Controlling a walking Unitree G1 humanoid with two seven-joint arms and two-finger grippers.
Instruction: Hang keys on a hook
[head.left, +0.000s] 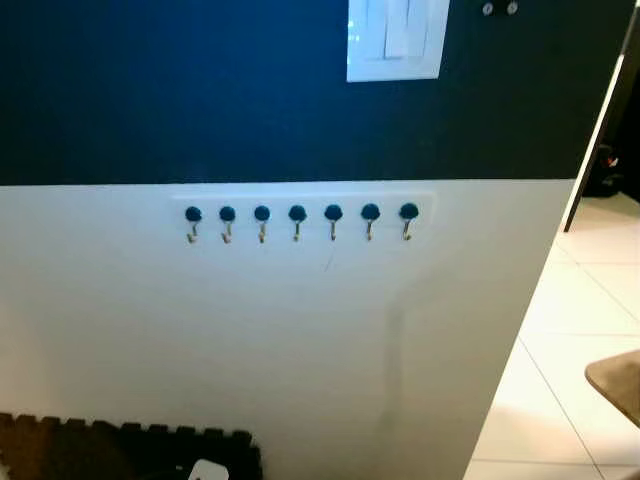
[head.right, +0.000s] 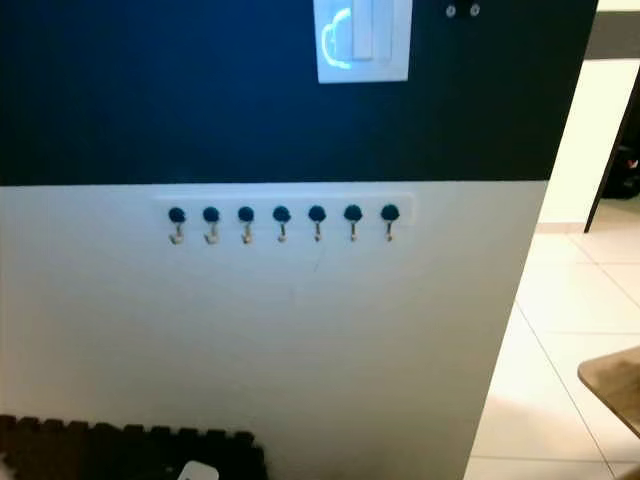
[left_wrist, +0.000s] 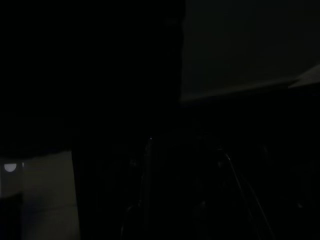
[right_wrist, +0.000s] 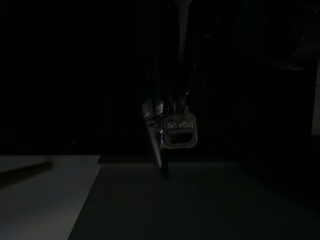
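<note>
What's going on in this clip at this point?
The robot faces a wall rack of seven hooks, all bare, below a light switch. In the dark right wrist view, a bunch of keys hangs at the right gripper. Nothing hangs on a hook yet. The left arm hangs idle.

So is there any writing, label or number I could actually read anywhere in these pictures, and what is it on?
Key, hanging from the right gripper: stamped lettering on its head, too dark and blurred to read.
Light switch plate: no text.
Hook rack with its blue knobs: no text.
Nothing else carries readable writing.
</note>
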